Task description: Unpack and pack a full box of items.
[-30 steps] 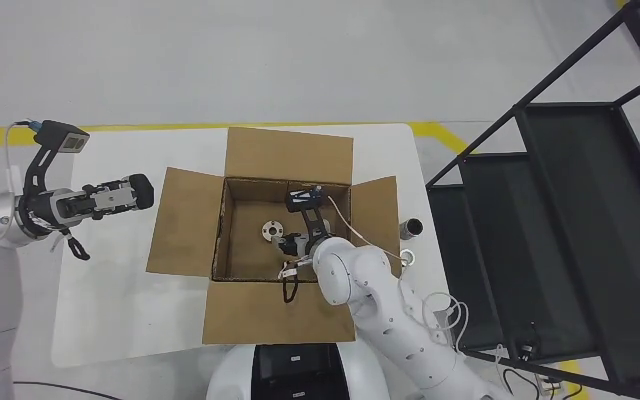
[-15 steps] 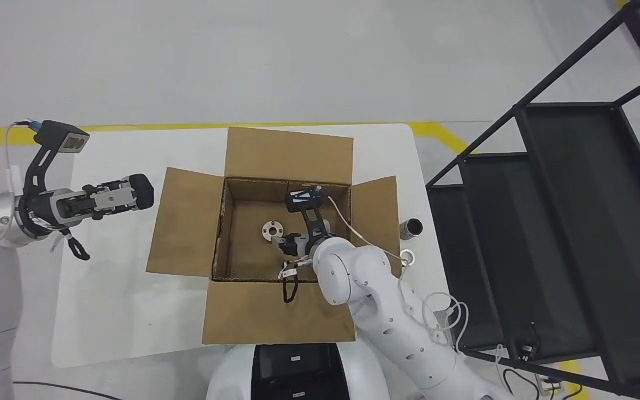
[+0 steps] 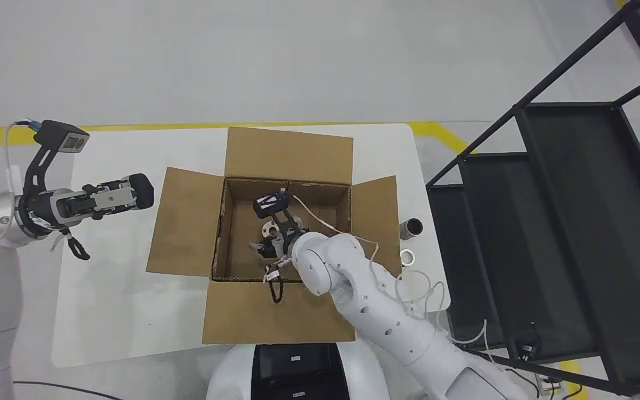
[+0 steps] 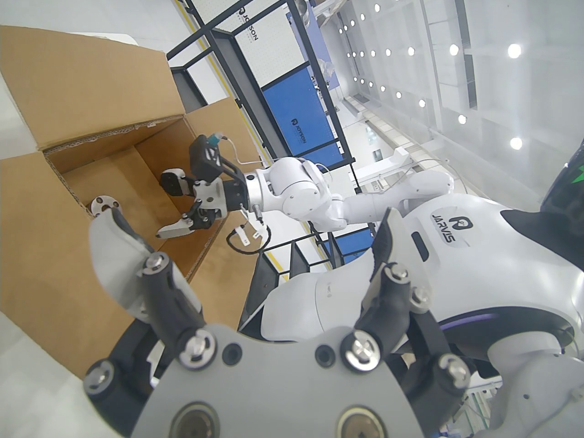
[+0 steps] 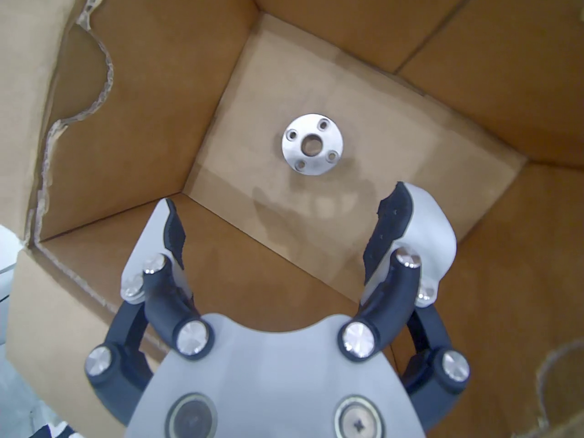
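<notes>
An open cardboard box (image 3: pixel 289 152) stands in the middle of the white table. A round metal flange (image 5: pixel 313 144) with several holes lies flat on the box floor (image 5: pixel 388 157); it also shows in the left wrist view as a flange (image 4: pixel 105 205) by the near wall. My right gripper (image 5: pixel 283 207) hangs open inside the box just above the flange, nothing between its fingers. From the top it sits as the right gripper (image 3: pixel 267 238) over that spot and the flange still shows. My left gripper (image 3: pixel 135 192) stays open and empty over the table left of the box.
Two small cylindrical items (image 3: pixel 410 229) (image 3: pixel 408 257) stand on the table right of the box. The box flaps (image 3: pixel 182 222) spread outward on all sides. A black metal stair frame (image 3: pixel 540 200) stands beyond the table's right edge.
My right gripper has shifted left inside the box and now hangs over the flange. The left arm has not moved.
</notes>
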You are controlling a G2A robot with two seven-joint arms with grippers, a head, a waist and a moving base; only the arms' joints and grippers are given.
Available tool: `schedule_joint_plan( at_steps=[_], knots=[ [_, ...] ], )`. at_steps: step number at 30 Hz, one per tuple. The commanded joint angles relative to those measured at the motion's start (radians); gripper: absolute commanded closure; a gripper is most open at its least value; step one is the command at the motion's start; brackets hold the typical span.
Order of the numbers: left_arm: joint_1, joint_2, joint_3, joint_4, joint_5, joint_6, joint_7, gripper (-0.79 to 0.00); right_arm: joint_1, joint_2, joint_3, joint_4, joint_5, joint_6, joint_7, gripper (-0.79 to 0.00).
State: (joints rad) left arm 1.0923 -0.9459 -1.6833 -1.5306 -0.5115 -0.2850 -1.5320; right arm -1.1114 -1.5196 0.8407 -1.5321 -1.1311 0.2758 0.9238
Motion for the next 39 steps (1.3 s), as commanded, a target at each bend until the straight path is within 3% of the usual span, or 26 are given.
schedule_joint_plan(
  at_steps=[1,13,30,39],
  knots=[
    [0.0,0.0,0.0,0.0,0.0,0.0,0.0,-0.785,0.046,-0.015,-0.027,0.077,0.029,-0.001,-0.02,-0.785],
    [0.0,0.0,0.0,0.0,0.0,0.0,0.0,-0.785,0.203,-0.093,-0.126,0.369,0.123,0.041,-0.137,-0.785],
    [0.0,0.0,0.0,0.0,0.0,0.0,0.0,-0.785,0.135,-0.082,-0.058,0.308,0.112,0.055,-0.131,-0.785],
    [0.0,0.0,0.0,0.0,0.0,0.0,0.0,-0.785,0.144,-0.091,-0.05,0.341,0.116,0.095,-0.127,-0.785]
  ],
)
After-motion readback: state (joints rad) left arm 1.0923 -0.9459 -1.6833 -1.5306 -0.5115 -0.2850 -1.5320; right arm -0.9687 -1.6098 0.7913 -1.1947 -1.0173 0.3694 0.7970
